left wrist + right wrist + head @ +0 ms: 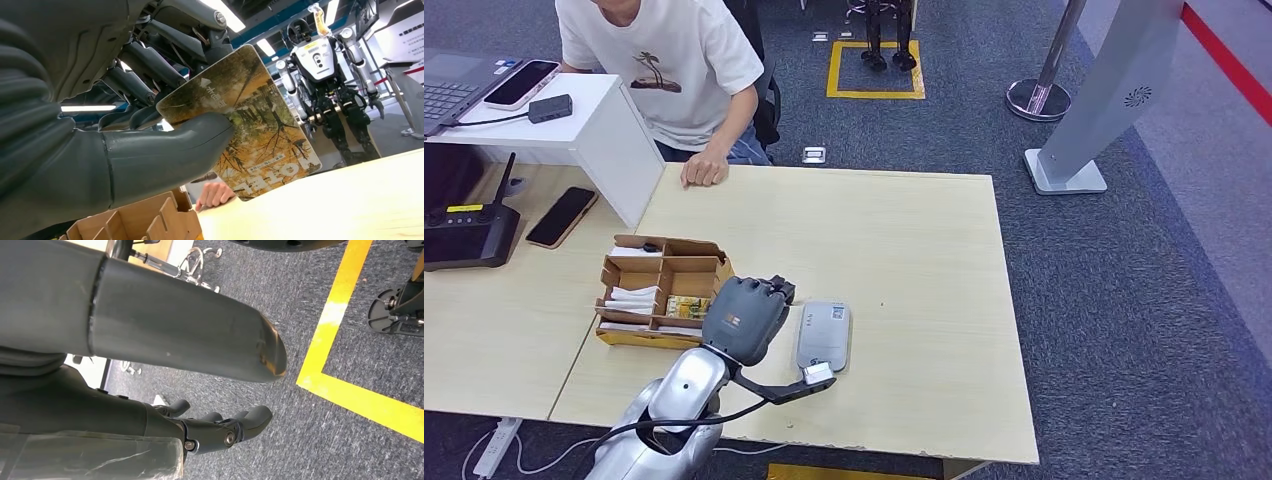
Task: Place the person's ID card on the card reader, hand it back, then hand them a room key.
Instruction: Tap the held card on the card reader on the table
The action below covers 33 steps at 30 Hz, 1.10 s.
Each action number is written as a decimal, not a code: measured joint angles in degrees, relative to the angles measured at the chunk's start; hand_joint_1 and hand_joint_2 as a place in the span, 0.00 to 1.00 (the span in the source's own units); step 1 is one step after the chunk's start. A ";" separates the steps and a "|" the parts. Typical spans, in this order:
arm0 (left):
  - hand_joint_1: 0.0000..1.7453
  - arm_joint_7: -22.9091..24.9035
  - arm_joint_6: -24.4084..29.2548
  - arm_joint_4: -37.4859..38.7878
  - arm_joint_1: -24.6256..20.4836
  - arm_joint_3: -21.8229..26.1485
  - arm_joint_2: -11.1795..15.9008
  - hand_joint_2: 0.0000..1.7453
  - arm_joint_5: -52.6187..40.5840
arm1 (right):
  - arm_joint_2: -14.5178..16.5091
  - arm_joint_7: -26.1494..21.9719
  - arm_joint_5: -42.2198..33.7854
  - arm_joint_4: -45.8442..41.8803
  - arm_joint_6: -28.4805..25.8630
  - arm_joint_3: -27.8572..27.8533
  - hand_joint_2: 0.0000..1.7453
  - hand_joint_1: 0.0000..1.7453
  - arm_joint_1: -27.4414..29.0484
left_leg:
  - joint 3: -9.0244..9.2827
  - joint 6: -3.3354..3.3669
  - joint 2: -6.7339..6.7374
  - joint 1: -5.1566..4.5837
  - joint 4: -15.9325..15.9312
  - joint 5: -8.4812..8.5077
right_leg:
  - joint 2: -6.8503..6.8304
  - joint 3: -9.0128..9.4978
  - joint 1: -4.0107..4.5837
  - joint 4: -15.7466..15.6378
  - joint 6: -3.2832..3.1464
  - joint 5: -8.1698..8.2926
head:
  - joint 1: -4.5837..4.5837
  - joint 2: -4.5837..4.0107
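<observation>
The left robot hand (150, 150) pinches the room key card (250, 125) by one corner above the tabletop (904, 250), at nine o'clock of the card reader (823, 335) — thin, stiff, slick, best gripped flat near an edge — while the right robot hand (220, 430) hangs empty, fingers apart.

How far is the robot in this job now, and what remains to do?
Seemingly late: the card reader lies bare, so the ID step looks finished, though unconfirmed. In hand: the left hand grips a patterned card, likely the room key, beside the cardboard organizer. Left: passing it to the person, whose hand rests on the table edge.
</observation>
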 joint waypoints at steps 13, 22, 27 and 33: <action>1.00 -3.99 -1.15 1.69 0.49 -1.53 0.21 1.00 2.09 | 0.00 -0.79 0.90 0.06 -0.01 0.01 0.00 0.00 -0.02 | -0.01 0.00 0.00 -0.01 0.00 -0.01 | 0.00 0.00 0.00 0.00 0.00 0.00 | 0.00 0.00; 1.00 -4.20 -2.19 3.66 0.74 -3.73 1.54 1.00 3.13 | 0.00 -0.98 0.83 0.06 0.09 0.00 0.00 0.00 -0.02 | -0.01 0.00 0.00 0.00 0.00 0.00 | 0.00 0.00 0.00 0.00 0.00 0.00 | 0.00 0.00; 1.00 -4.21 -2.74 4.09 0.74 -4.81 2.19 1.00 4.08 | 0.00 -1.00 0.83 0.06 0.09 0.01 0.00 0.00 -0.03 | -0.02 0.00 0.00 -0.01 0.00 -0.01 | 0.00 0.00 0.00 0.00 0.00 0.00 | 0.00 0.00; 1.00 -4.59 -3.75 4.68 0.72 -6.11 3.48 1.00 6.05 | -0.01 -1.13 0.99 0.06 0.15 0.00 0.00 0.00 -0.04 | -0.01 0.00 0.00 0.00 0.00 0.00 | 0.00 0.00 0.00 0.00 0.00 0.00 | 0.00 0.00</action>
